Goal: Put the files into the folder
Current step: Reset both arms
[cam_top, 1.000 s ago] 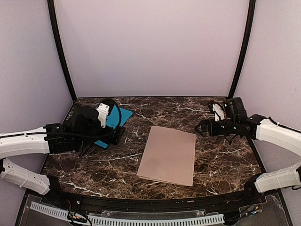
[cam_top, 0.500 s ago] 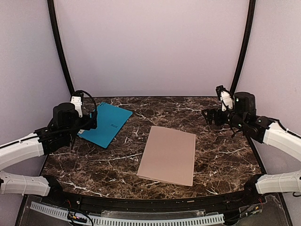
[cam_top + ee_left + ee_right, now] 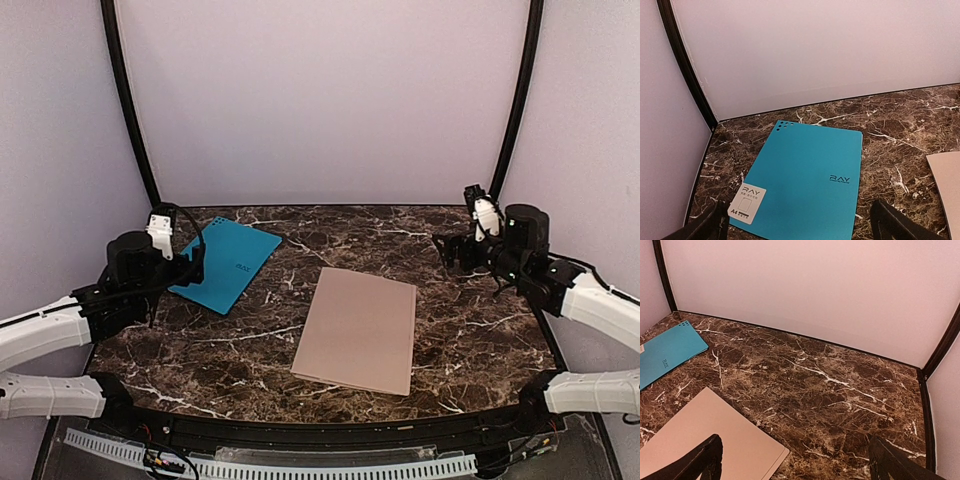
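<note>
Tan folder lies between both pincers; left pincer and right pincer gape wide, empty. My left wrist view shows the teal folder's label, hidden from above.

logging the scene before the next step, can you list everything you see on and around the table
tan folder: one, pinkish tan, closed, flat at the table's centre
teal folder: one, teal blue with a white label, flat at the left rear, apart from the tan folder
paper sheets: none visible in any view
table: one, dark brown marble with white veins
walls: pale lilac, at the back and both sides
frame posts: two, black, at the rear corners
left gripper: one, black fingers, open and empty, by the teal folder's near end
right gripper: one, black fingers, open and empty, at the right rear
</note>
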Controlling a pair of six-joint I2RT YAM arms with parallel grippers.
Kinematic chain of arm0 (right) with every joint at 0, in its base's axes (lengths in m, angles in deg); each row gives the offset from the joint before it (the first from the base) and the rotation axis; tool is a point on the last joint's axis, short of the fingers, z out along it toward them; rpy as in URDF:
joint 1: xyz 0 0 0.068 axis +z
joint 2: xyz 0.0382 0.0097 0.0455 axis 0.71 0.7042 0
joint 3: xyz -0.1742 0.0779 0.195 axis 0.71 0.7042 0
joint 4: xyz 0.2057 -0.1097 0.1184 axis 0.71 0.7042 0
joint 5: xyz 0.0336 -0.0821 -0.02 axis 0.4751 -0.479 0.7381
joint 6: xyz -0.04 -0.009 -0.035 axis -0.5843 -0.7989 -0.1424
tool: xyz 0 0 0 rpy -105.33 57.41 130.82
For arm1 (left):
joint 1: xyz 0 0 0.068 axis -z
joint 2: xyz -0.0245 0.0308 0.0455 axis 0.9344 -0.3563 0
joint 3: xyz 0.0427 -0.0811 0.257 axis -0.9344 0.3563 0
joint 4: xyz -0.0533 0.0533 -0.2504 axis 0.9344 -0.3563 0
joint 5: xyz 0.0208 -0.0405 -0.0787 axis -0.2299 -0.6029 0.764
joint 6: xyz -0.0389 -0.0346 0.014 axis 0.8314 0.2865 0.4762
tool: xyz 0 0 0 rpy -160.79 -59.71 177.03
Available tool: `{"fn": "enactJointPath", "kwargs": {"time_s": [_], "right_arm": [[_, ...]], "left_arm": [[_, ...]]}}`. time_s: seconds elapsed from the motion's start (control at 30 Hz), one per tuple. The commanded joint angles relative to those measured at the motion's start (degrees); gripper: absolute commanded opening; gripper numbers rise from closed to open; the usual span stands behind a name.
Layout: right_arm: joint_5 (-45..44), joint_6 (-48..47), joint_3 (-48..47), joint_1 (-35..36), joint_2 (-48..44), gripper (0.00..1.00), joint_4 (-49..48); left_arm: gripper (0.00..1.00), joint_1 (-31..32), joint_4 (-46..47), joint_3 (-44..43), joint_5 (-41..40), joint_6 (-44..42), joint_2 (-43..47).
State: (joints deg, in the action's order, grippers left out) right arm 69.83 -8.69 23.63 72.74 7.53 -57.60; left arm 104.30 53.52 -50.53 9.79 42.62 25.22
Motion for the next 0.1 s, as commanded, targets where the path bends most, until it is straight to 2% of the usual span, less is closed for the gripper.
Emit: {"fn": "enactJointPath", "kwargs": {"time_s": [0.0, 0.07], "right_arm": [[-0.30, -0.72, -0.09, 0.08, 1.11, 0.99, -2.06], [0.51, -1.07, -0.09, 0.08, 1.07, 0.99, -2.17]], "left_arm": [[0.99, -0.29, 0.69, 0.66, -0.52, -0.66, 0.92], [0.99, -0.29, 0.77, 0.80, -0.57, -0.66, 1.17]]}}
